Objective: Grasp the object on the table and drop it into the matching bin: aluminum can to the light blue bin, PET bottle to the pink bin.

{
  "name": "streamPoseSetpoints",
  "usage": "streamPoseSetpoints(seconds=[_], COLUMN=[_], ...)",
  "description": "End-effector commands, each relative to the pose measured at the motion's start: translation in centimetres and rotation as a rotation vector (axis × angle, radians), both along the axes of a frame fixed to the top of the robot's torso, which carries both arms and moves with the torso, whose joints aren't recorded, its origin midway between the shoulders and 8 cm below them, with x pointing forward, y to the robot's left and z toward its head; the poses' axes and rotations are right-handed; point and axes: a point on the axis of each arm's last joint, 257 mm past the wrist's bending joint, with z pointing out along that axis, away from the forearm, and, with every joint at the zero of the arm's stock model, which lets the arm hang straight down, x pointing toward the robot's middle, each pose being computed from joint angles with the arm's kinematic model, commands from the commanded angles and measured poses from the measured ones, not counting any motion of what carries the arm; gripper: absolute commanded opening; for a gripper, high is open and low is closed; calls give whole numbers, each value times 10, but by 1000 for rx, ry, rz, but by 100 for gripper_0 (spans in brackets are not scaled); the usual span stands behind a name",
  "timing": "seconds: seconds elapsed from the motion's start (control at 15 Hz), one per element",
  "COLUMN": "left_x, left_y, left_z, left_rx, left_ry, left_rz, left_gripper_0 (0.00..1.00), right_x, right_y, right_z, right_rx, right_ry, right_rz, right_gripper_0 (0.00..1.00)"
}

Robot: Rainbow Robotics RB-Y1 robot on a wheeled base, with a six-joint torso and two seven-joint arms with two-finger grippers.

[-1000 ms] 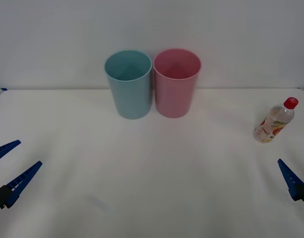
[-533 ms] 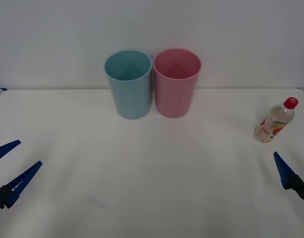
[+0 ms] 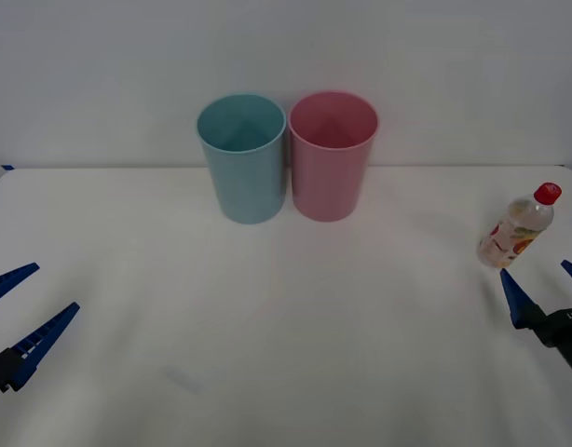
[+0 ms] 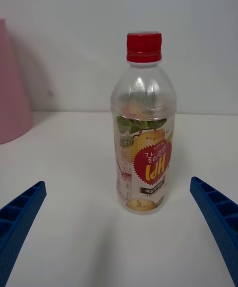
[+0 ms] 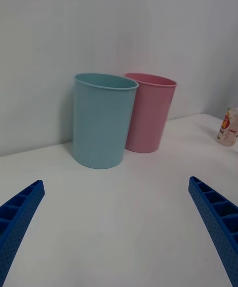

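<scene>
Standing upright, PET bottle (image 3: 515, 228) just beyond right gripper's (image 3: 544, 290) spread fingers; no contact.

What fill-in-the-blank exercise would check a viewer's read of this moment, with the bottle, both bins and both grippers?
1. The bottle stands upright on the table and its cap is ____.
2. The pink bin stands beside the ____ bin.
3. The right gripper, just short of the bottle, has its fingers ____.
4. The left gripper hangs open at the table's ____ side.

Missing words: red; light blue; open; left
</scene>
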Motion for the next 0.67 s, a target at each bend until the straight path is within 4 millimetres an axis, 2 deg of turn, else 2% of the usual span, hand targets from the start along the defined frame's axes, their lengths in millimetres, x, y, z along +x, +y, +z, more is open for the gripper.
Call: streamPoseSetpoints(seconds=[0.07,0.47,0.67], left_x=[0,0,0], left_y=[0,0,0], left_z=[0,0,0], left_rx=[0,0,0], left_ry=[0,0,0], left_rz=[0,0,0], left_gripper_0=[100,100,100], right_x=[19,59,72], right_y=[-2,-5,-11], right_z=[-6,-9,-7], right_rx=[-6,-7,-20], right_ry=[4,3,5], right_rz=[-4,-17,-50], right_gripper_0=[100,100,100])
